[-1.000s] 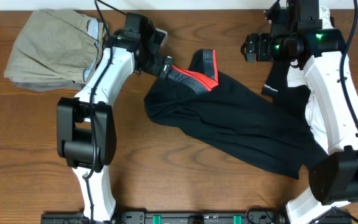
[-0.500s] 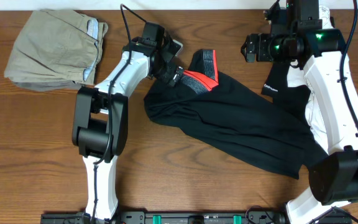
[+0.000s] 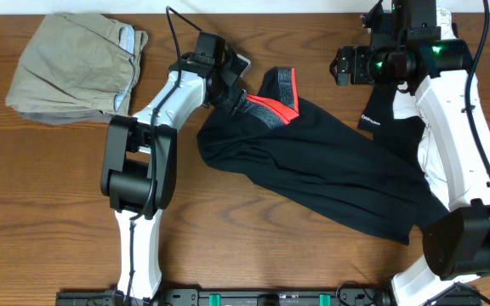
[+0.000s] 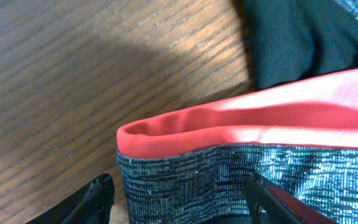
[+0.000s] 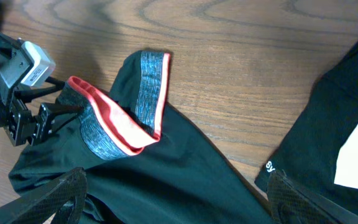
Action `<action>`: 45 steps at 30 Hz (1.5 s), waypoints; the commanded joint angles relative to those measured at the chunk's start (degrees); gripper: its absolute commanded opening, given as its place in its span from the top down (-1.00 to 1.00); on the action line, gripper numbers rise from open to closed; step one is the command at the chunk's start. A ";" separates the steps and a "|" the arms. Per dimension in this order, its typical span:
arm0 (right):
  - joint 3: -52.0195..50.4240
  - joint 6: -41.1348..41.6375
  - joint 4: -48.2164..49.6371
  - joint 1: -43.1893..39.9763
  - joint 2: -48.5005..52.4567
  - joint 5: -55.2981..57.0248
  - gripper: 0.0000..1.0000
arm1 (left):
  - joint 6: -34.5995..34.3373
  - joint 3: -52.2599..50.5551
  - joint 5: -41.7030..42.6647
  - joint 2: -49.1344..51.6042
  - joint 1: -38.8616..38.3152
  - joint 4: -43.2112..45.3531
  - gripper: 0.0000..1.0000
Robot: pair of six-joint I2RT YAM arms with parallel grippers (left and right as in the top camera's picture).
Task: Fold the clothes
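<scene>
The black athletic pants (image 3: 330,178) lie crumpled diagonally across the table's middle. Their grey-and-red waistband (image 3: 270,106) is bunched up at the upper left. A small white logo (image 3: 371,120) shows on a fold near the right arm, and also in the right wrist view (image 5: 269,167). My left gripper (image 3: 232,95) is closing at the waistband's left end. In the left wrist view its fingers (image 4: 182,200) straddle the grey band (image 4: 229,174) under the red edge. My right gripper (image 3: 345,66) is open and empty, held high beyond the pants; its fingers (image 5: 176,199) hang wide apart above bare wood.
Folded khaki-tan trousers (image 3: 71,68) with light-blue lining lie at the table's far left corner. Bare wooden tabletop (image 3: 245,246) runs along the front. The right arm's white links (image 3: 453,144) stand over the pants' right end.
My left arm has swung right, bringing its gripper up to the waistband's left end. The pants and the right arm have not moved.
</scene>
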 commanded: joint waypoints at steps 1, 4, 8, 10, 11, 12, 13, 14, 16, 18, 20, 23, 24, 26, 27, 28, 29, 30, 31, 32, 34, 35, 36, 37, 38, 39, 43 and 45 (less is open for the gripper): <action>-0.74 -0.63 0.15 -0.09 -0.26 0.00 -0.81 | 0.52 1.20 0.35 1.11 0.09 -0.50 -0.38; -0.79 -0.63 0.13 -0.09 -0.26 0.00 -0.81 | 0.50 1.20 0.35 1.18 0.09 -0.55 -0.27; -0.79 -0.63 0.09 -0.09 -0.26 0.00 -0.80 | 0.31 1.20 0.57 1.20 -0.07 -0.87 0.11; -0.79 -0.63 -0.02 -0.09 -0.26 0.00 -0.80 | 0.22 1.16 0.55 1.25 -0.22 -1.42 0.46; -0.79 -0.63 -0.04 -0.09 -0.26 -0.02 -0.80 | -0.39 1.05 0.52 1.25 -0.35 -1.68 0.58; -0.79 -0.63 -0.02 -0.09 -0.26 -0.02 -0.80 | -1.07 0.96 0.52 1.27 -0.39 -1.79 0.63; -0.79 -0.61 -0.02 -0.09 -0.26 -0.02 -0.79 | -1.88 0.87 0.35 1.27 -0.39 -1.90 0.72; -0.79 -0.61 -0.02 -0.09 -0.26 -0.02 -0.79 | -2.95 0.87 -0.26 1.27 -0.37 -2.19 0.85; -0.79 -0.63 -0.02 -0.09 -0.26 0.00 -0.80 | -6.45 0.90 -3.65 0.96 -0.04 -2.45 0.88; -0.79 -0.61 -0.02 -0.09 -0.26 -0.02 -0.80 | -10.03 0.90 -7.91 0.11 0.74 -3.02 0.88; -0.79 -0.63 0.00 -0.09 -0.26 -0.02 -0.81 | -12.98 0.90 -11.32 -1.75 1.88 -4.35 0.88; -0.79 -0.61 0.17 -0.09 -0.26 0.00 -0.82 | -17.79 0.90 -14.21 -6.12 4.15 -7.82 0.88; -0.79 -0.61 0.26 -0.09 -0.26 -0.02 -0.82 | -19.96 0.90 -14.82 -7.89 5.09 -9.44 0.88; -0.79 -0.61 0.59 -0.09 -0.17 -0.02 -0.82 | -23.76 0.90 -15.02 -11.67 7.08 -13.07 0.88; -0.79 -0.61 0.74 -0.09 -0.15 -0.02 -0.83 | -25.42 0.90 -15.02 -13.25 7.98 -14.69 0.88; -0.79 -0.59 0.92 -0.07 -0.04 -0.02 -0.83 | -27.28 0.90 -14.99 -15.10 8.98 -16.74 0.88; -0.79 -0.59 1.07 -0.07 -0.04 -0.04 -0.82 | -28.81 0.90 -14.99 -16.57 9.88 -18.51 0.88; -0.79 -0.59 1.27 -0.02 0.07 -0.04 -0.83 | -30.29 0.90 -14.97 -18.16 10.88 -20.55 0.88; -0.79 -0.57 1.44 0.04 0.13 -0.04 -0.83 | -31.36 0.90 -14.97 -19.34 11.63 -22.25 0.88; -0.79 -0.59 1.60 0.13 0.26 -0.04 -0.83 | -32.30 0.90 -14.97 -20.50 12.39 -24.11 0.88; -0.79 -0.59 1.79 0.26 0.52 -0.07 -0.82 | -33.27 0.90 -14.95 -22.12 13.66 -27.76 0.88; -0.79 -0.57 1.81 0.31 0.59 -0.07 -0.83 | -33.27 0.90 -14.95 -22.40 14.03 -29.38 0.88; -0.79 -0.57 1.79 0.39 0.76 -0.07 -0.83 | -33.24 0.90 -14.95 -22.56 14.36 -31.28 0.88; -0.79 -0.57 1.79 0.48 0.81 -0.07 -0.83 | -33.24 0.90 -14.95 -22.56 14.51 -32.92 0.88; -0.79 -0.57 1.70 0.55 0.83 -0.07 -0.83 | -33.24 0.87 -14.95 -22.40 14.60 -34.75 0.88; -0.79 -0.59 1.68 0.61 0.96 -0.07 -0.83 | -33.24 0.85 -14.97 -22.25 14.64 -36.52 0.87; -0.79 -0.57 1.64 0.63 1.16 -0.09 -0.83 | -33.24 -0.33 -14.99 -22.05 14.62 -40.48 0.88; -0.79 -0.57 1.57 0.63 1.18 -0.09 -0.82 | -33.24 -1.49 -15.06 -22.05 14.64 -41.88 0.88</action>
